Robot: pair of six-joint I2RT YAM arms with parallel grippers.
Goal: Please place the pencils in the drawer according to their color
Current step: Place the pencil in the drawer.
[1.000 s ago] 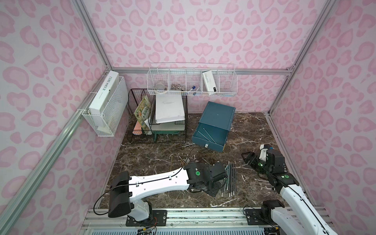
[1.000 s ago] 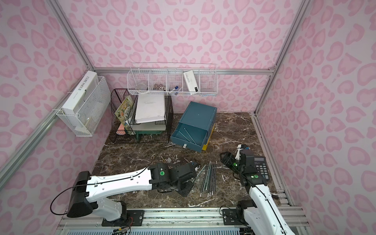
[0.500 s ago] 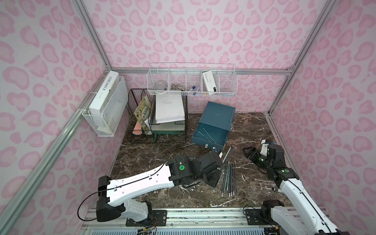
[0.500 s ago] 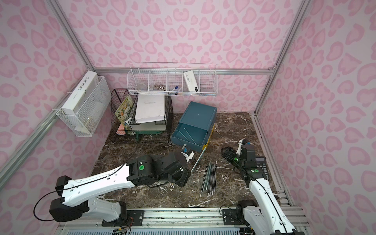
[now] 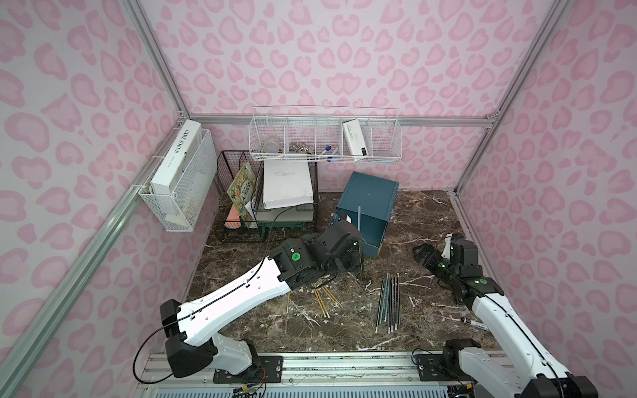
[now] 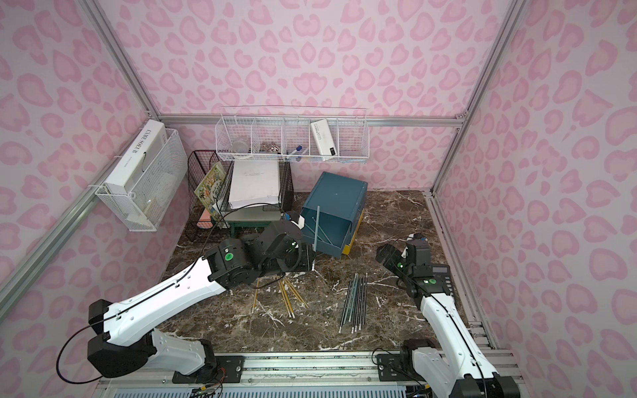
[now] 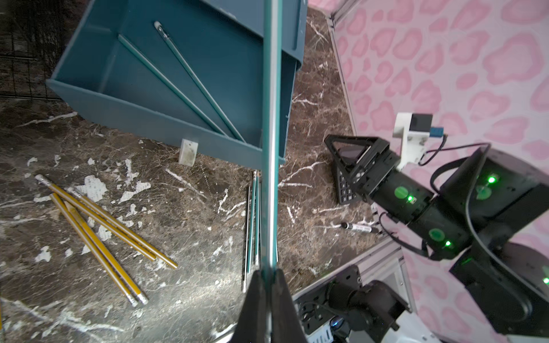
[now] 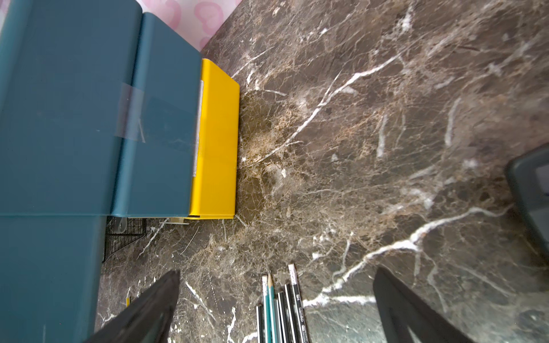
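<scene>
Left claw [image 7: 269, 277] is pressed together on the tail end of a teal pencil [image 7: 271, 133], with nothing else in the jaws. Right claw [image 8: 276, 271] is spread wide and empty.

Landmark = cabinet [image 5: 370, 193].
- Open teal drawer [image 7: 142, 118] is pulled out of the cabinet toward the arms. Two teal pencils [image 7: 199, 80] lie flat on its floor, slanted across it.
- Left claw sits just in front of that drawer's front wall. The held pencil runs up and over the wall, close to the corner on the right arm's side.
- Both top views show the held pencil steep, near upright, with its free end over the drawer opening [image 5: 358, 220] [image 6: 316, 227].

The key relation is the axis mismatch: the pencil is steep while the drawer floor is flat. My read is that the shaft has to be tipped down along the drawer and shifted in from that corner before letting go. Otherwise it may topple over the side wall onto the table beside the cabinet.

The left arm is clearly the nearer one. The right claw is well apart from the drawer, off the cabinet's side where the yellow drawer [image 8: 217, 139] pokes out, above the cabinet-side ends of the black-and-teal row [image 5: 389, 303]. That row lies in front of the cabinet, long axes pointing roughly at it. Yellow pencils [image 5: 324, 299] fan out in front of the cabinet too, partly under the left arm. Sorting is barely started.
</scene>
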